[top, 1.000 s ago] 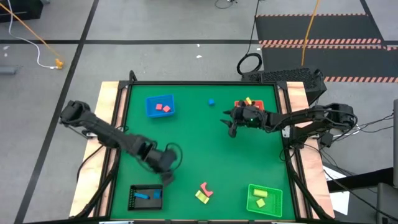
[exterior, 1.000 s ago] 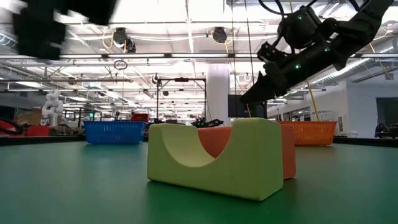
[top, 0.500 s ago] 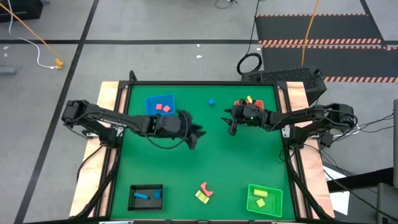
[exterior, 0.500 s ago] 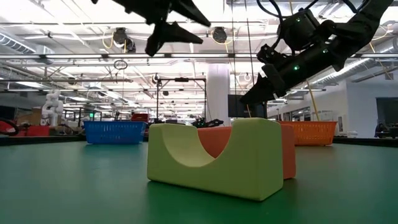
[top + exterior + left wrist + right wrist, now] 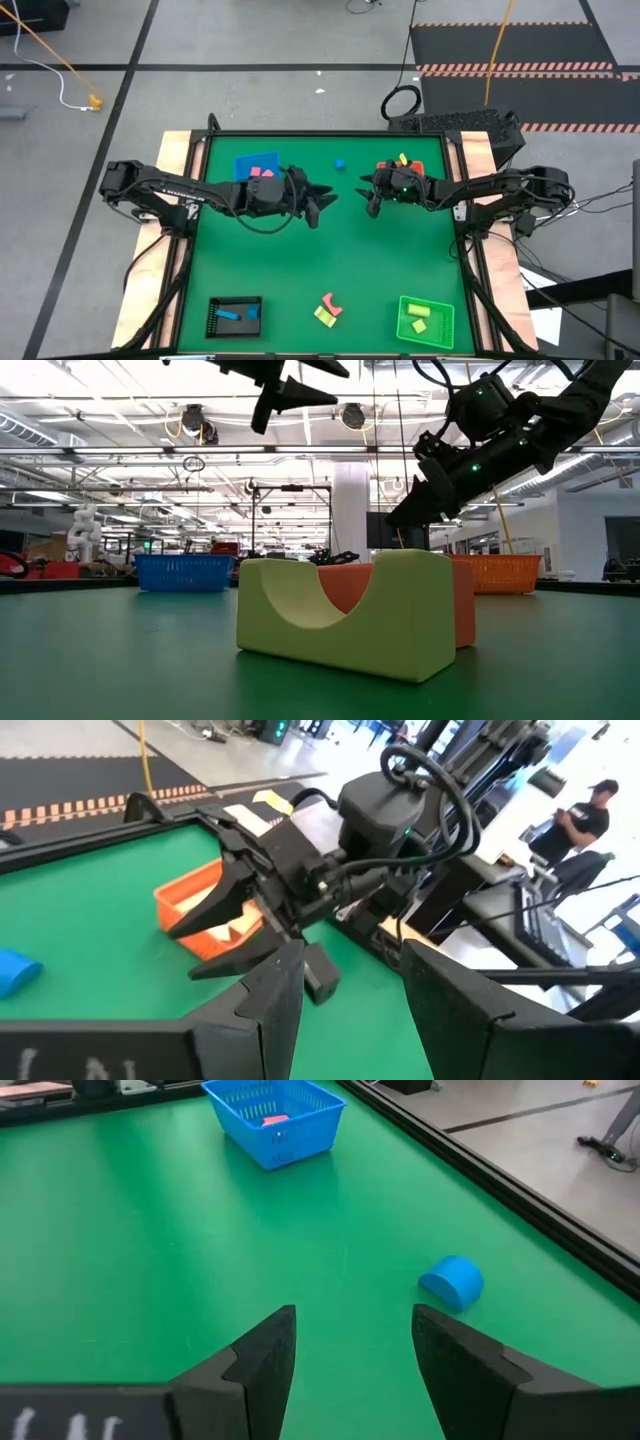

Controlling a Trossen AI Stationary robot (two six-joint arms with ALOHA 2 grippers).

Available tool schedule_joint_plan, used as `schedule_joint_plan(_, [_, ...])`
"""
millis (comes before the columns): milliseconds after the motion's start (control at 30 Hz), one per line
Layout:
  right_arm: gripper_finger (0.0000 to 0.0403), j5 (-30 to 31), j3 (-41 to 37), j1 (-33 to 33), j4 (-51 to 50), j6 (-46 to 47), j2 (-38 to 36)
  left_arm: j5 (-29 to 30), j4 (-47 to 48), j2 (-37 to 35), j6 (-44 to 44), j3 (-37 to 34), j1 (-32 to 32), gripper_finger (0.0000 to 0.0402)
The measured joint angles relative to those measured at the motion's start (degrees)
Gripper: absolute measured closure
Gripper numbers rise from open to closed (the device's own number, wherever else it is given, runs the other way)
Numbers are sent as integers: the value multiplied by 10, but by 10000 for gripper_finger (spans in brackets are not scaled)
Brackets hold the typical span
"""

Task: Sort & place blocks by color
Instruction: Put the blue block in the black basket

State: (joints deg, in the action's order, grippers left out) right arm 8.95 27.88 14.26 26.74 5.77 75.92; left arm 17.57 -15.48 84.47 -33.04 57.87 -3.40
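From above, the green desk (image 5: 330,260) sits on grey floor; trays occupy its corners, with a blue block (image 5: 340,163) loose at the far edge and a yellow arch (image 5: 324,316) beside a pink block (image 5: 333,303) near the front; the left hand (image 5: 318,203) and right hand (image 5: 371,197) hover mid-desk, both spread and empty; at desk level, the yellow arch fronts a bright hall; the right wrist shows the blue block as a half-cylinder.

Green table (image 5: 330,250), blue tray (image 5: 272,1118), seemingly orange tray (image 5: 195,905), yellow arch block (image 5: 340,615).
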Motion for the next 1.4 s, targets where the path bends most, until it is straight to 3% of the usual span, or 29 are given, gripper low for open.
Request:
schedule_joint_plan(167, [213,0,0,0,0,10,0,0,0,0,34,0,0,231])
schedule_joint_plan(433, [213,0,0,0,8,-16,0,23,65,25,232,-1,0,231])
schedule_joint_plan(533, [213,3,2,0,23,-51,0,23,71,57,257,0,0,231])
schedule_joint_plan(767, [213,46,54,13,-25,-158,11,23,80,106,254,0,7,231])
schedule_joint_plan(967, [213,43,127,62,-95,-200,80,23,114,103,229,0,14,231])
schedule_joint_plan(1233, [213,-71,207,122,-117,-240,188,23,214,99,157,0,15,231])
schedule_joint_plan(1400, [213,-103,268,154,-164,-249,241,23,244,99,116,0,14,231])
